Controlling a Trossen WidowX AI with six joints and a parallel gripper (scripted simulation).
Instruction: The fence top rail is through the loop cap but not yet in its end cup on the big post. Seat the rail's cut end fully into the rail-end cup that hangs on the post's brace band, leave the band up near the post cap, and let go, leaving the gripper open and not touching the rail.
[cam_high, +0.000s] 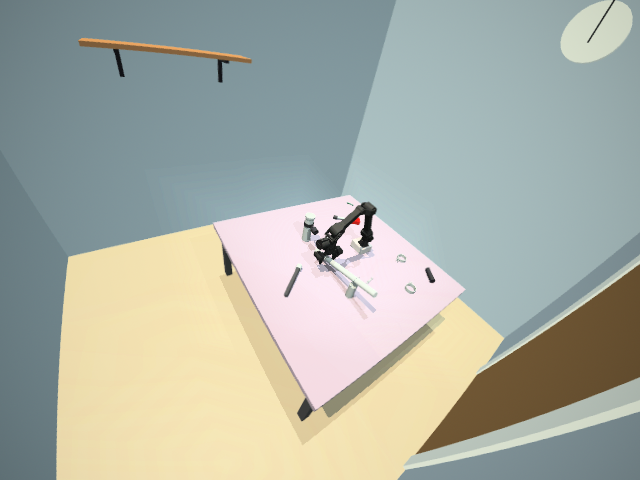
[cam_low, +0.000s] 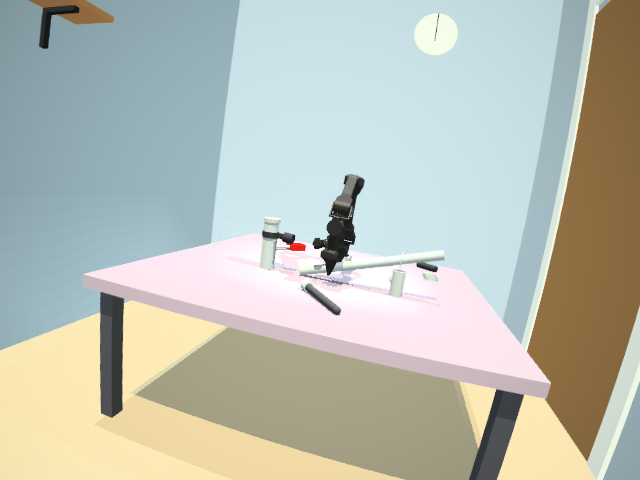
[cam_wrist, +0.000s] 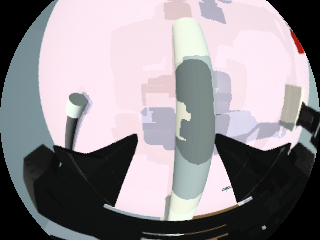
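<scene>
The pale rail (cam_high: 352, 275) (cam_low: 382, 261) (cam_wrist: 192, 40) slants down across the short post (cam_high: 351, 290) (cam_low: 397, 284); its low end is near the table, apart from the big post (cam_high: 306, 233) (cam_low: 267, 254). The loop cap is too small to make out clearly. The black rail-end cup (cam_high: 314, 230) (cam_low: 288, 237) hangs on the brace band (cam_high: 308, 224) (cam_low: 269, 234), just below the post cap (cam_high: 310, 216) (cam_low: 272, 220), and is empty. My gripper (cam_wrist: 177, 138) is open over the rail near its low end. The rail runs between the fingertips in the wrist view; contact cannot be told.
A dark rod with a pale tip (cam_high: 292, 281) (cam_low: 323, 299) lies on the door-far side of the rail. A red-handled tool (cam_high: 355, 221) (cam_low: 296, 246) lies behind the big post. Two rings (cam_high: 401, 258) (cam_high: 410, 288) and a black cylinder (cam_high: 430, 274) (cam_low: 427, 267) lie beyond the rail.
</scene>
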